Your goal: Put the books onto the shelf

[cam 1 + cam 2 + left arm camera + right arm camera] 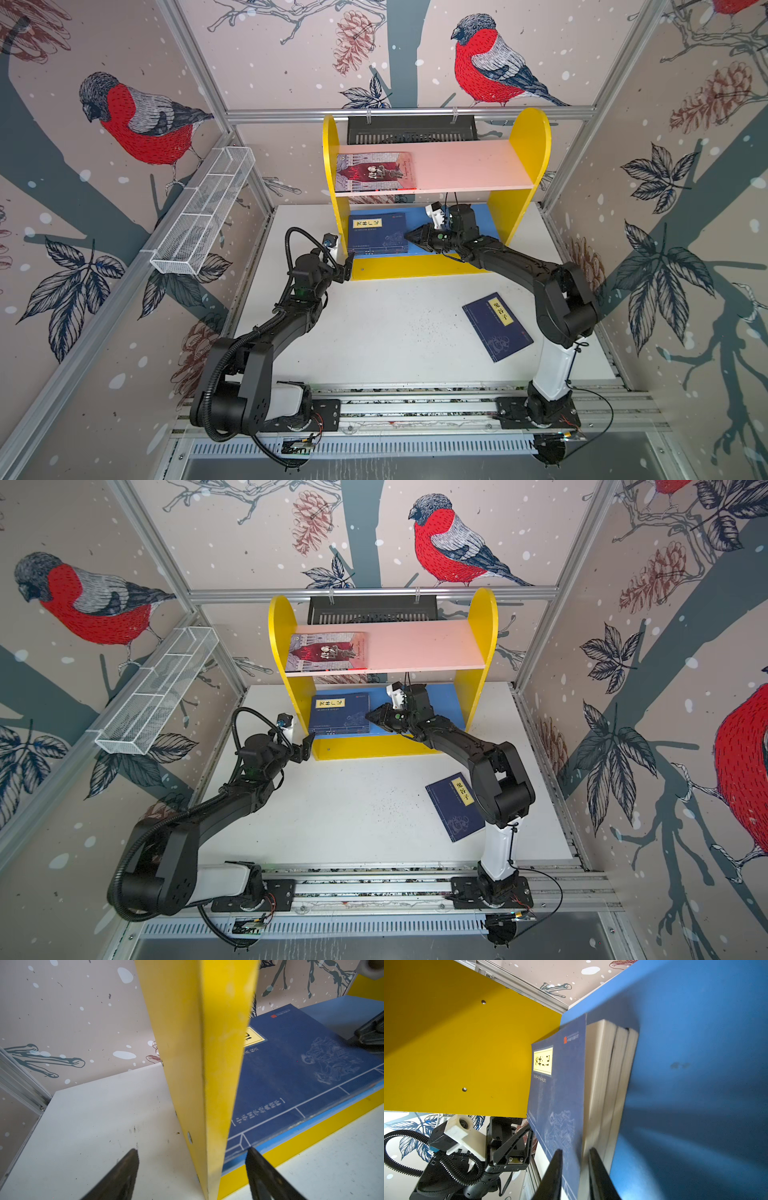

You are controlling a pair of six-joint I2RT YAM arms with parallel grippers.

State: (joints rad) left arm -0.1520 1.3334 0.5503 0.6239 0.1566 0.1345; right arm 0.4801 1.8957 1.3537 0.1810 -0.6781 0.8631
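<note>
Now your right arm [519,257] is stretching low into the shelf [528,137], right gripper [575,1149] pinching the top navy book [556,1084] on its blue lower board [695,1043]. Your left gripper [192,1149] is hanging wide open astride the shelf's yellow side panel [187,1043]; a loose navy book [496,326] is lying on the table near your right arm's elbow.

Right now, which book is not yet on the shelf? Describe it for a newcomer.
Start at the yellow shelf and come forward over the white table toward the right arm's elbow. The navy book lies flat and askew there, the only book not on a shelf board.
</note>
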